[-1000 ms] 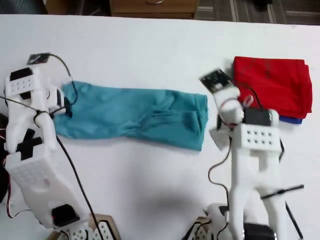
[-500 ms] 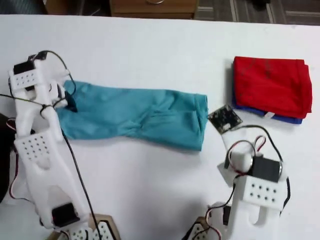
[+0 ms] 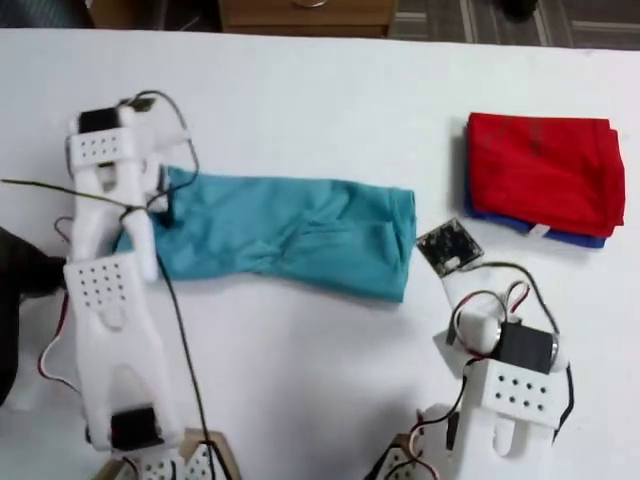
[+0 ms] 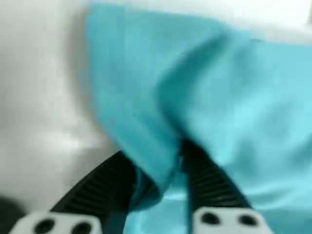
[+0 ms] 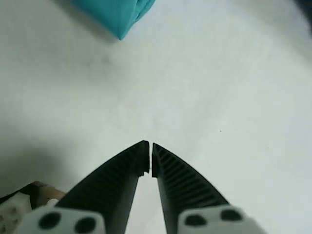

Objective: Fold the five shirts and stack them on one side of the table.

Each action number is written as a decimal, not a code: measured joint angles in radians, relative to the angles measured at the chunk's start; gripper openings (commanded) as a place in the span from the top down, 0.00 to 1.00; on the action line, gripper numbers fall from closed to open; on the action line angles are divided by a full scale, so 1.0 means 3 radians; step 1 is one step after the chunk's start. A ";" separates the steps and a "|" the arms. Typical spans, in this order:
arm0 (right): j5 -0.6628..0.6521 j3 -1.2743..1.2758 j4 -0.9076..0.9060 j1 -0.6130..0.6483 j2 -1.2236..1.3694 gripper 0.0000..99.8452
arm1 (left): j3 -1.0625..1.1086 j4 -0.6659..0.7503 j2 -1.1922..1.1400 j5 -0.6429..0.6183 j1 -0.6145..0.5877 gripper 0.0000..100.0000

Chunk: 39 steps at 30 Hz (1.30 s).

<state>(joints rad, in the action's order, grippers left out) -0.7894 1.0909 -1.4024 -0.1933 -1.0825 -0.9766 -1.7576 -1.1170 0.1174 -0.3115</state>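
Observation:
A teal shirt (image 3: 290, 230), folded into a long strip, lies across the middle of the white table (image 3: 300, 90). My left gripper (image 3: 160, 203) is at its left end, and in the left wrist view that gripper (image 4: 161, 170) is shut on a bunched fold of the teal shirt (image 4: 219, 97). A folded red shirt (image 3: 545, 170) rests on a blue shirt (image 3: 580, 238) at the right side. The right arm (image 3: 505, 375) is pulled back near the front edge. Its gripper (image 5: 150, 151) is shut on nothing above bare table, with the teal shirt's corner (image 5: 117, 14) farther off.
Wooden furniture (image 3: 305, 15) stands behind the table's far edge. A dark object (image 3: 20, 275) shows at the left edge beside the left arm. Bare table lies in front of the teal shirt and behind it.
The right arm drew back from the red stack to the front of the table. The left arm shifted right and farther back, its gripper now over the teal shirt's left end, which moved slightly right.

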 measured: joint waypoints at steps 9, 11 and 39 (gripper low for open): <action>0.0010 0.0813 0.1100 -0.0409 0.0000 0.98 | 0.0026 -0.0041 0.0000 0.0368 -0.0332 0.97; 0.0010 0.1033 0.1366 -0.0491 0.0000 0.98 | 0.0041 -0.0046 0.0010 0.0465 -0.0486 0.97; 0.0629 0.1458 0.2138 -0.0557 0.0000 0.98 | 0.2163 -0.0046 0.3207 0.0051 0.0859 0.97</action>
<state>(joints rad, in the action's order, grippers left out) -0.6007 1.5282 -0.7610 -0.3606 -1.0825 -0.3276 -1.7714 -0.1550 0.1327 -0.0537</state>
